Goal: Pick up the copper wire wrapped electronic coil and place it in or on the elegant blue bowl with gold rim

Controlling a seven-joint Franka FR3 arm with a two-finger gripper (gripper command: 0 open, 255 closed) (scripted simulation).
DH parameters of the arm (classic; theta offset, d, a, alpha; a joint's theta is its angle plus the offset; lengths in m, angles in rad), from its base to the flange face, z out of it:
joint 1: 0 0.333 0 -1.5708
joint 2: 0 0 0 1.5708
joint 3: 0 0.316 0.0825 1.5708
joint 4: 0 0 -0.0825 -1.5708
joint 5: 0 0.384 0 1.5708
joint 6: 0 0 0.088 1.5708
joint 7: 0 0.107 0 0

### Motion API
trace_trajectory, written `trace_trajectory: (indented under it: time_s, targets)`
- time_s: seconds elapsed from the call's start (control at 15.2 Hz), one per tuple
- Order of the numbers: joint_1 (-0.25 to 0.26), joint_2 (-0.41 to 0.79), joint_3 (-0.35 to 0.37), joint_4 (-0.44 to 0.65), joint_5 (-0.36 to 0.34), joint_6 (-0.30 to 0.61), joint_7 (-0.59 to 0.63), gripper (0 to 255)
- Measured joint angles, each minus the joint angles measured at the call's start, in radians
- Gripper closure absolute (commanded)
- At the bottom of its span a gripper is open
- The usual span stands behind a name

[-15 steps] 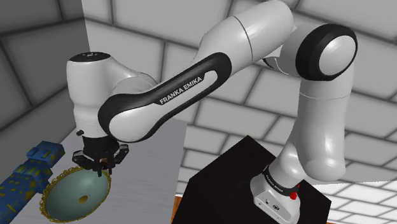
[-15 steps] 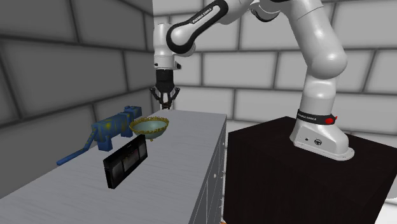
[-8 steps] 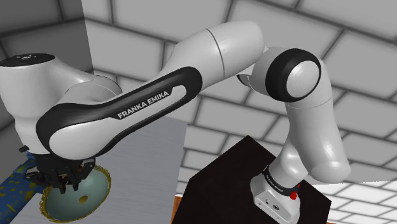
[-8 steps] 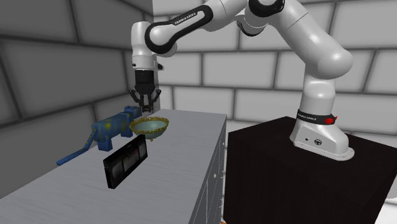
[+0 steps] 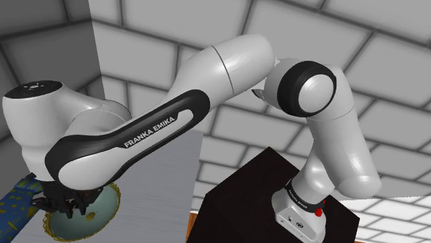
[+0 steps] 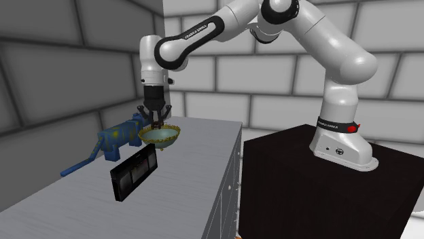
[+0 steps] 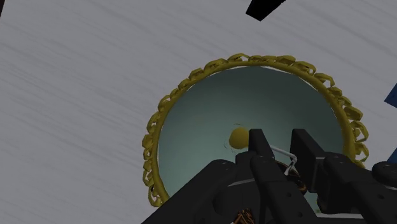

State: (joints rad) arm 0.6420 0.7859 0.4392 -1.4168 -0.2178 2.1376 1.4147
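The bowl (image 7: pixel 210 127) is pale blue-green inside with a gold chain-like rim and a gold spot at its bottom. It stands on the grey table (image 6: pixel 183 190). My gripper (image 7: pixel 281 147) hangs right over the bowl's middle, shut on the small coil (image 7: pixel 299 186), whose copper windings and thin pale wire leads show between the fingers. From the second exterior view the gripper (image 6: pixel 156 121) points straight down, its tips just above the rim of the bowl (image 6: pixel 160 134). In the shoulder view the forearm covers only the top edge of the bowl (image 5: pixel 100 207), and the gripper (image 5: pixel 65 208) sits over it.
A blue and yellow patterned object (image 6: pixel 119 136) with a long handle lies beside the bowl, on the second exterior view's left. A flat black panel (image 6: pixel 134 173) stands nearer the camera. The black stand (image 6: pixel 326 190) adjoins the table's right edge. Grey block walls stand behind.
The arm has swung towards the second exterior view's left and come down. The gripper went from beyond the bowl to directly over it, close to the rim, with the coil still held.
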Motion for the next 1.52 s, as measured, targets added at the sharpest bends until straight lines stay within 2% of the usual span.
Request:
trace_trajectory:
  time_s: [0.66, 0.73, 1.12, 1.52]
  targets:
    - [0.005, 0.038, -0.011, 0.0, -0.011, 0.038, -0.001, 255]
    - [0.005, 0.038, -0.011, 0.0, -0.011, 0.038, -0.001, 0]
    - [0.005, 0.039, -0.011, 0.0, -0.011, 0.039, -0.001, 0]
    - [-0.013, -0.026, 0.007, 0.014, 0.01, -0.039, -0.012, 0]
